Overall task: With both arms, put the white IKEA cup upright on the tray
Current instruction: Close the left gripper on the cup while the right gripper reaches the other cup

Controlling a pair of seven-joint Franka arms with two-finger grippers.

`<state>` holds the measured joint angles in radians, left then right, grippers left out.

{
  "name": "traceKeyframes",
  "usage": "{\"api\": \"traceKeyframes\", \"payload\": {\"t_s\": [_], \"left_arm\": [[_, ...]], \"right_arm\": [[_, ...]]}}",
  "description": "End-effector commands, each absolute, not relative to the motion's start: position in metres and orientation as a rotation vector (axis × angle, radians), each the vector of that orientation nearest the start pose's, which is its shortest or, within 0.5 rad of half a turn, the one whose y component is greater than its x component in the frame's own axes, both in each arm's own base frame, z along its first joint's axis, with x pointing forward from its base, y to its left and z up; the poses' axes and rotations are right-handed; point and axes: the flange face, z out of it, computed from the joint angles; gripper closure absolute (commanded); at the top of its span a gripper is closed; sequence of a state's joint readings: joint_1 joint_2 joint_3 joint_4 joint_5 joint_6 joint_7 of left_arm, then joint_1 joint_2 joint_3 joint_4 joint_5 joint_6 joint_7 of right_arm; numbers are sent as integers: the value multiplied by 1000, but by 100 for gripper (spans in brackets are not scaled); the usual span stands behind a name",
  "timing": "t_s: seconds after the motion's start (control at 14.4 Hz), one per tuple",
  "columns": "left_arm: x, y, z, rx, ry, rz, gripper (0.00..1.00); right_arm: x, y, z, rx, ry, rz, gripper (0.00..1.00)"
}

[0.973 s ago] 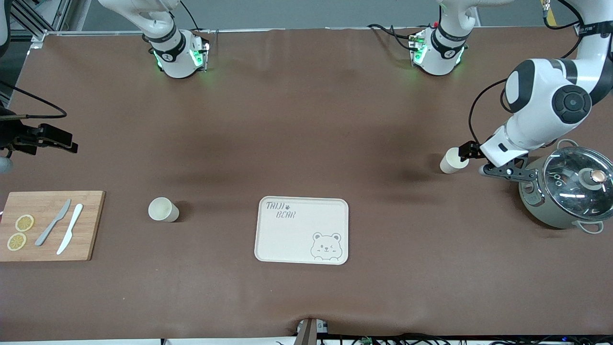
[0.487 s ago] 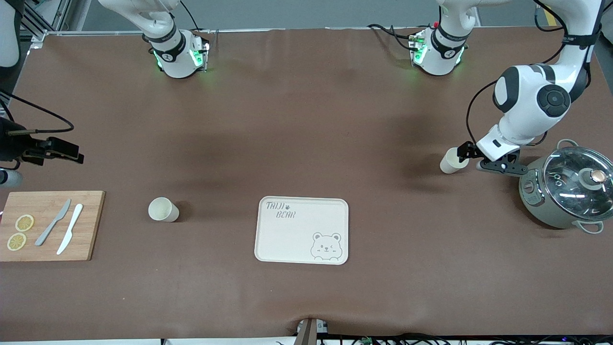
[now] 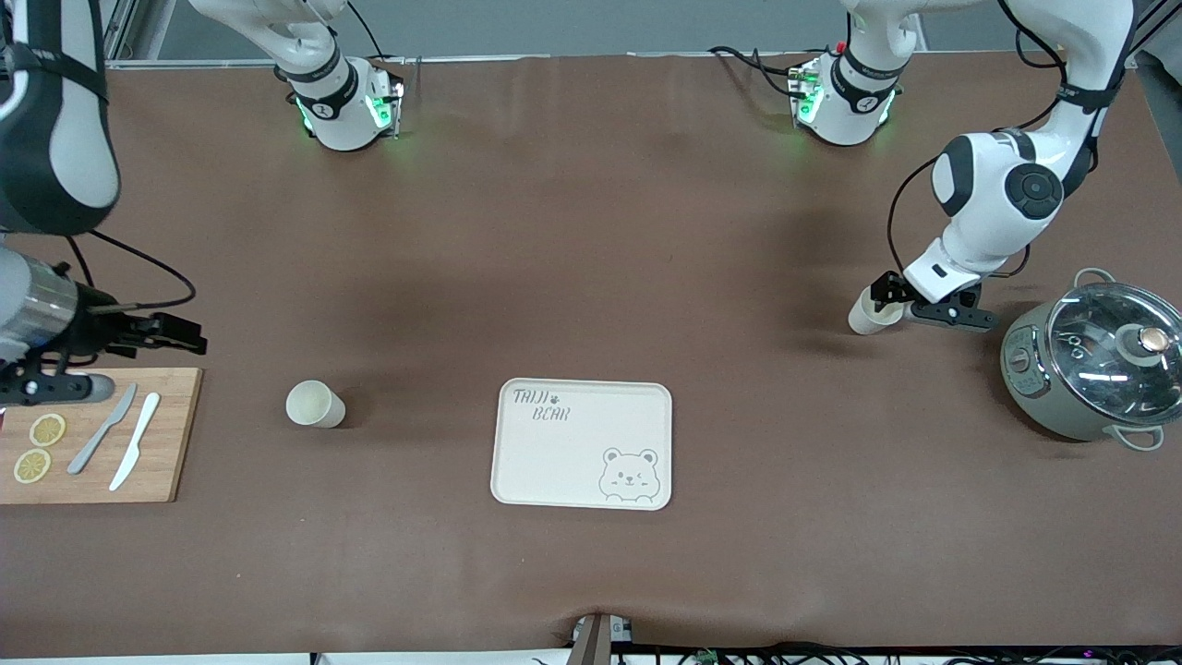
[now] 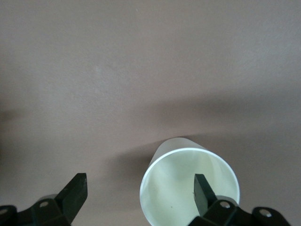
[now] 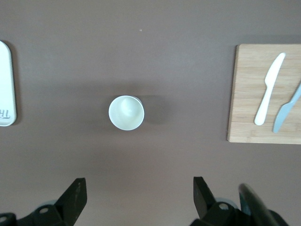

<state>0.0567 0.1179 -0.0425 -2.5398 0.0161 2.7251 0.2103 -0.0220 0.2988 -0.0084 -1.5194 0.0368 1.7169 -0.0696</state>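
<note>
Two white cups stand upright on the brown table. One cup (image 3: 314, 405) is toward the right arm's end, beside the cream bear tray (image 3: 582, 443). The other cup (image 3: 863, 317) is toward the left arm's end. My left gripper (image 3: 882, 292) is open at that cup. In the left wrist view (image 4: 139, 189) one finger (image 4: 202, 190) is inside the cup's (image 4: 178, 197) mouth and the other is outside its wall. My right gripper (image 3: 177, 334) is open and empty, in the air by the cutting board's edge. Its wrist view (image 5: 136, 193) shows the first cup (image 5: 126, 112) and the tray's rim (image 5: 5, 84).
A wooden cutting board (image 3: 171, 434) with two lemon slices and two knives (image 3: 120, 441) lies at the right arm's end; it also shows in the right wrist view (image 5: 244, 94). A grey-green pot with a glass lid (image 3: 1094, 369) stands at the left arm's end, close to the left arm.
The left gripper has closed in on its cup, one finger now in the mouth. The right arm has swung in from the table's end toward the cutting board.
</note>
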Motion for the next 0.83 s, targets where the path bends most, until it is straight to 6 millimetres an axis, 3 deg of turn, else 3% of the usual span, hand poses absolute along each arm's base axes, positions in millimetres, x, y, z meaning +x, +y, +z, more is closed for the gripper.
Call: {"api": "traceKeyframes", "payload": {"t_s": [0.0,0.21,0.28,0.35,0.42,0.7,0.76], "left_arm": [[464,17,228,-3113,354,-130,0],[462,22,221,-3114,354,-123,0],[460,24,221,-3115,345,-118,26],[454,27,220,-3116,340,-114,94],[453,34,221,-3113,335,-130,100],[442,34,215,-3098,328,-214,100],[442,34,215,-3098,330,-216,100]], "right_arm": [[657,-9,432,-3097,-65,207,0],[670,2,392,-3098,-90,212,0],[672,3,383,-3099,-92,210,0],[675,3,370,-3097,-86,205,0],[677,3,358,-3097,-84,188,0],[672,5,330,-3103,-141,138,0],[673,-3,323,-3097,-193,148,0]]}}
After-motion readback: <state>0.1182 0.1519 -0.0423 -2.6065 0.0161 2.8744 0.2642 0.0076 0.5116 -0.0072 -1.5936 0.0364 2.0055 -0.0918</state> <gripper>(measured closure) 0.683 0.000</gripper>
